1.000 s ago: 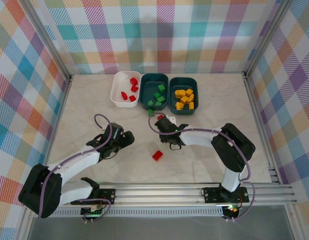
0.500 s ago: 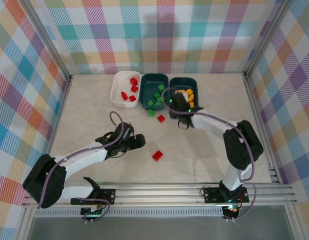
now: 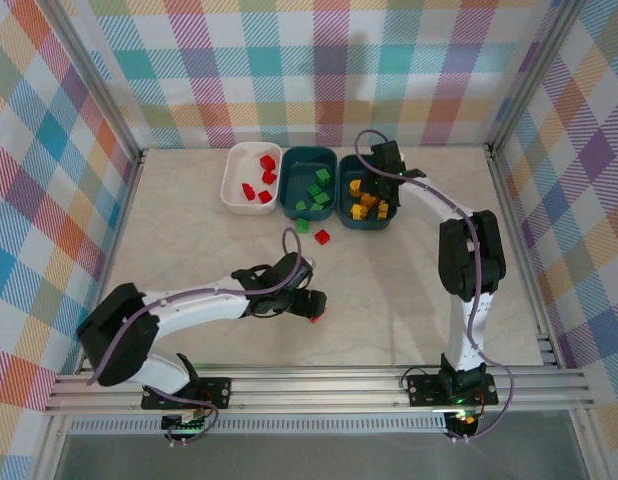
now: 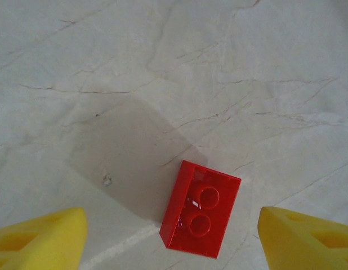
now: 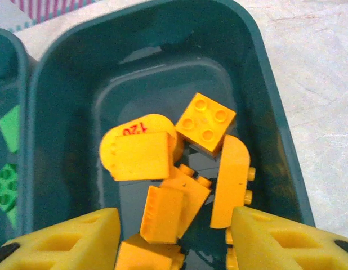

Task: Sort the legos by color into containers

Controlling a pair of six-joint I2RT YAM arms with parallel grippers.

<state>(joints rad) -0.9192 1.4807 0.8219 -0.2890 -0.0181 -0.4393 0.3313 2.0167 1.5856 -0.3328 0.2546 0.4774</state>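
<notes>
1. The left tool (image 4: 172,239) hangs open just above the bench (image 4: 106,67). Its yellow fingers (image 4: 39,239) are spread either side of a red lego (image 4: 201,216), which lies studs-up on the bare surface and a little nearer the right finger.
2. The right tool (image 5: 173,239) is open and empty over the right-hand teal container (image 5: 275,112), where the yellow legos (image 5: 205,121) lie piled.
3. Other red legos (image 3: 268,163) sit in the white container (image 3: 239,165), and green legos (image 3: 315,190) sit in the middle teal container (image 3: 297,165). A loose green lego (image 3: 302,226) and a second loose red lego (image 3: 322,237) lie on the bench just in front of that middle container.
4. The step in hand looks like picking up the red lego under the left tool. The next move calls for lowering, squaring the fingers to the slightly skewed brick, closing on its sides, then carrying it to the white container.
5. Three legos appear unsorted, so the task is close to done.
</notes>
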